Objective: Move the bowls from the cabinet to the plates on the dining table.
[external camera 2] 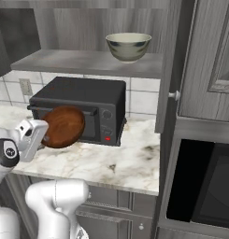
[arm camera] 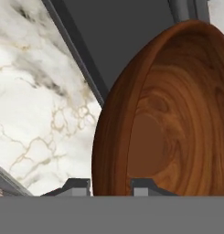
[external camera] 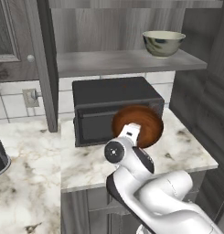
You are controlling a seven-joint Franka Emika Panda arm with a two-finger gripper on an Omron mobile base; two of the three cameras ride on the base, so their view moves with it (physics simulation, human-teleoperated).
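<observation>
Two bowls: one reddish-brown wooden bowl (external camera: 140, 124) and one pale cream-green bowl (external camera: 163, 43). One black microwave (external camera: 115, 107) on the marble surface (external camera: 186, 146). One grey cabinet shelf (external camera: 113, 61). Round door knobs (external camera 2: 172, 95) in the right base view and in the left base view. One wall outlet (external camera: 30, 97) on the tiles.

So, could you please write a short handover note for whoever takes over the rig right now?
Hand: shut on the rim of the brown bowl, which is tipped on edge in front of the black microwave, above the marble counter.
Cream-green bowl: upright on the cabinet shelf.
Done: brown bowl is out of the cabinet.
Left: carry it to a plate on the dining table, then fetch the second bowl.
</observation>
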